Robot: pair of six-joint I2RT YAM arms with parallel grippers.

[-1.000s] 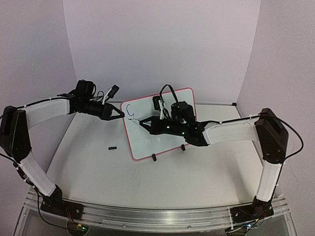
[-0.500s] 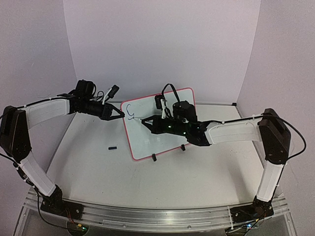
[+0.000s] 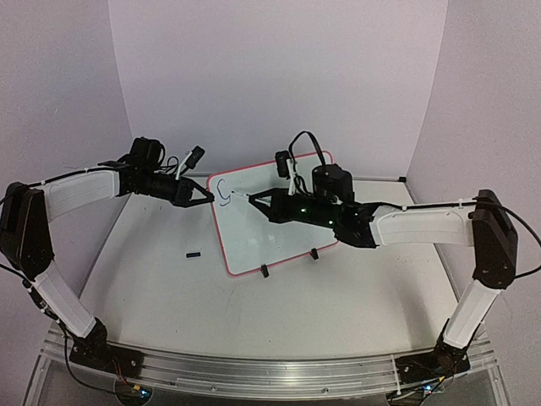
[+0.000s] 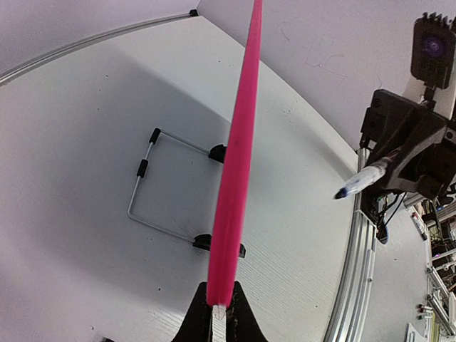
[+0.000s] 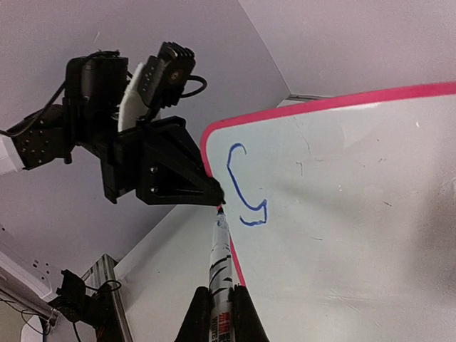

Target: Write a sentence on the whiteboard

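The whiteboard (image 3: pixel 275 228), white with a red-pink frame and two black clip feet, stands tilted at mid-table. My left gripper (image 3: pixel 206 196) is shut on its left frame edge, seen edge-on as a pink strip (image 4: pixel 239 149) between the left gripper's jaws (image 4: pixel 219 313). My right gripper (image 3: pixel 260 203) is shut on a blue marker (image 5: pixel 219 260). The marker's tip is near the board's upper left corner, apart from the surface in the left wrist view (image 4: pixel 362 180). Of the sentence, one blue G-like stroke (image 5: pixel 246 189) shows on the board.
A small black cap-like piece (image 3: pixel 193 254) lies on the table left of the board. A bent wire stand (image 4: pixel 153 182) lies behind the board. A metal rail (image 3: pixel 254 376) runs along the near table edge. Purple walls close the back and sides.
My right arm has risen and swung, carrying the marker tip up and to the right. The left gripper and the board have stayed put.
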